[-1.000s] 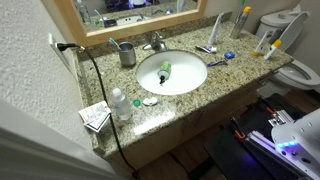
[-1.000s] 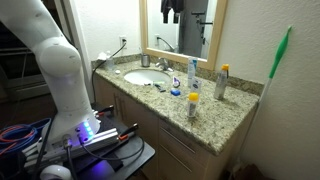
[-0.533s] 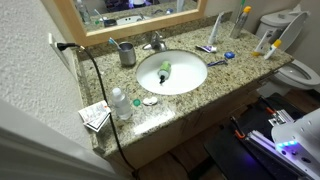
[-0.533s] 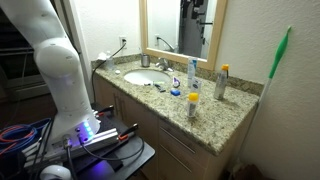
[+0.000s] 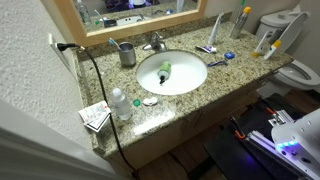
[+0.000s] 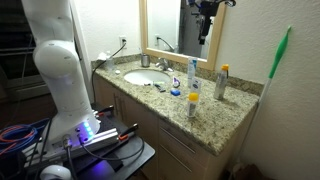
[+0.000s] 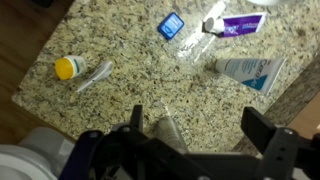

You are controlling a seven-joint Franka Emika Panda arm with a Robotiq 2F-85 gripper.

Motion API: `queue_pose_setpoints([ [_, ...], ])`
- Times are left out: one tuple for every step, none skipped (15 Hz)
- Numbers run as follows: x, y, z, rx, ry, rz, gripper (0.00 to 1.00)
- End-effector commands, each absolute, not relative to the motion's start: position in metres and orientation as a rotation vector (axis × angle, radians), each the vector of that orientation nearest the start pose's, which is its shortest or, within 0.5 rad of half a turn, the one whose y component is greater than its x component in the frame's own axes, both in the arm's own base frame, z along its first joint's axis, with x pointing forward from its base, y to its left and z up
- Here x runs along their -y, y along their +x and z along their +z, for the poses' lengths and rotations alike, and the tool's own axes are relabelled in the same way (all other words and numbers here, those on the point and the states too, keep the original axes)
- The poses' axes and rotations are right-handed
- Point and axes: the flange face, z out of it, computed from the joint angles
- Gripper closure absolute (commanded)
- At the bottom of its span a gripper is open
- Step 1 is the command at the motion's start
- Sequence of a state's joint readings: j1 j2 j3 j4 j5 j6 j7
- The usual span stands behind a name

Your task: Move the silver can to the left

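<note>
On granite counter [image 6: 238, 122] | silver can [image 6: 221, 82]: 1, upright | tubes [image 7: 243, 23] [image 7: 248, 70]: 2, one lying, one upright | claw [image 7: 195, 118]: 1, jaws spread, empty

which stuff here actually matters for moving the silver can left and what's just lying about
For the job:
silver can, upright by the mirror
gripper, jaws open

Just lying about:
metal cup of brushes
clear bottle
small blue object
purple tube
white tube

The countertop [image 5: 240, 72] is seen as speckled, polished stone. The sink [image 5: 190, 82] is finished in glossy white, perhaps ceramic. The can [image 5: 241, 24] is sheathed in dull silvery metal; the faucet [image 5: 155, 42] is chromed.
</note>
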State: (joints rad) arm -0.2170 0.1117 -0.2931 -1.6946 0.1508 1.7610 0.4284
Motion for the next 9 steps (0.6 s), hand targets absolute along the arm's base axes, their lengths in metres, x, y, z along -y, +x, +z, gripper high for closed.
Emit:
queue_pose_setpoints([
  [0.307, 0.553, 0.518, -1.644, -2.494, 0.043, 0.00],
  [0.290, 0.544, 0.511, -1.545, -2.581, 0.050, 0.00],
  [0.298, 0.549, 0.510, -1.595, -2.550, 0.045, 0.00],
  [0.303, 0.551, 0.511, -1.620, -2.535, 0.038, 0.00],
  [0.306, 0.552, 0.513, -1.631, -2.528, 0.032, 0.00],
  [0.306, 0.563, 0.498, -1.685, -2.529, 0.032, 0.00],
  [0.312, 0.576, 0.485, -1.762, -2.488, -0.048, 0.00],
  [0.319, 0.585, 0.474, -1.810, -2.427, -0.034, 0.00],
  [0.324, 0.592, 0.468, -1.859, -2.380, -0.078, 0.00],
])
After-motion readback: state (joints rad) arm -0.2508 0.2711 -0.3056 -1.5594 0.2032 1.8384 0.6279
